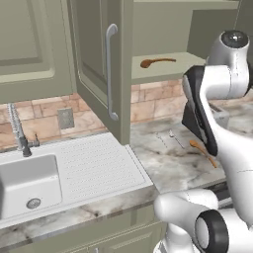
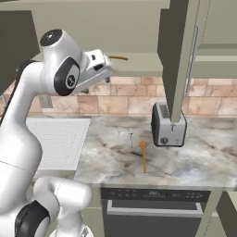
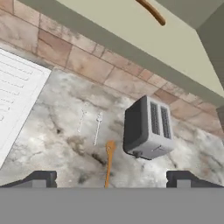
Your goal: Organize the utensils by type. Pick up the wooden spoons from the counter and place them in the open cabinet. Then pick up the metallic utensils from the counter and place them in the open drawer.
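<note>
- Now, the counter (image 2: 194, 157) is the widest thing under me: marbled stone running from the white drainboard (image 1: 94, 165) across to past the toaster (image 2: 167, 124), with bare stone between the drainboard's edge and the cutlery, and more along the front edge.
- Next in size, the open cabinet (image 1: 163, 69) has its tall door (image 1: 101, 64) swung out over the counter, its lower edge hanging above the stone near the drainboard's corner; the shelf inside is flat and mostly bare.
- On that shelf lies one wooden spoon (image 1: 157, 62), well back from the shelf's front lip.
- Down on the counter, the toaster stands near the brick wall, with open stone in front of it.
- Just left of the toaster in my hand view, the second wooden spoon (image 3: 108, 162) lies flat, bowl toward the wall and handle pointing at the counter's front edge.
- Beside the spoon's bowl, nearer the wall, two thin metal pieces (image 3: 97, 128) lie side by side, close but apart.
- My gripper (image 3: 110, 179) hangs high, level with the shelf and above the counter, fingers spread wide, holding nothing.
</note>
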Available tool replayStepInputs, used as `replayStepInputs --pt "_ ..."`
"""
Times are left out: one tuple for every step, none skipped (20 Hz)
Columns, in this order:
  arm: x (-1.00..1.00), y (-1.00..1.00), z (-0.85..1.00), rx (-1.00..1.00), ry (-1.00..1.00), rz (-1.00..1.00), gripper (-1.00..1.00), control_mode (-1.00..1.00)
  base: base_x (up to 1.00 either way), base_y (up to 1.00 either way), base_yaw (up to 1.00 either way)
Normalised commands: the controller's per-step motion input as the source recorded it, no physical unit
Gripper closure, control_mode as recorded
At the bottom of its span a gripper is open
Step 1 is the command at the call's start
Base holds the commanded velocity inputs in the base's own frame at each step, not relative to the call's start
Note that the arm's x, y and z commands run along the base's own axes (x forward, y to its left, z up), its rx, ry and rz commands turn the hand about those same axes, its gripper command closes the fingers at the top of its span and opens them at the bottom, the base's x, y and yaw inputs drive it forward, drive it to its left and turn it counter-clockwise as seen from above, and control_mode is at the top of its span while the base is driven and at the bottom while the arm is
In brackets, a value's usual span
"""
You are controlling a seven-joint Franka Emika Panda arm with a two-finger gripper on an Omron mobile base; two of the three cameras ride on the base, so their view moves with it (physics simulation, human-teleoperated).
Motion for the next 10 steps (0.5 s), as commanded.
replayStepInputs --pt "-0.57 -0.36 -0.54 0.11 0.14 -0.5 -1.0 -1.0 0.0 0.0 0.0" --pt "-0.49 -0.41 -0.64 0.1 0.16 -0.46 -1.0 -1.0 0.0 0.0 0.0" --pt "-0.44 -0.45 -0.74 0.09 0.2 -0.42 -1.0 -1.0 0.0 0.0 0.0" --pt "-0.39 -0.54 -0.75 0.09 0.17 -0.36 -1.0 -1.0 0.0 0.0 0.0" --pt "-0.33 -0.54 -0.86 0.09 0.16 -0.36 -1.0 -1.0 0.0 0.0 0.0" --pt "-0.28 -0.52 -0.92 0.08 0.13 -0.36 -1.0 -1.0 0.0 0.0 0.0" --pt "-0.21 -0.54 -0.92 0.08 0.08 -0.35 -1.0 -1.0 0.0 0.0 0.0" --pt "-0.1 -0.56 -0.94 0.06 0.04 -0.34 -1.0 -1.0 0.0 0.0 0.0" --pt "-0.05 -0.56 -0.94 0.08 0.03 -0.33 -1.0 -1.0 0.0 0.0 0.0" --pt "-0.04 -0.61 -0.93 0.1 0.03 -0.29 -1.0 -1.0 0.0 0.0 0.0"
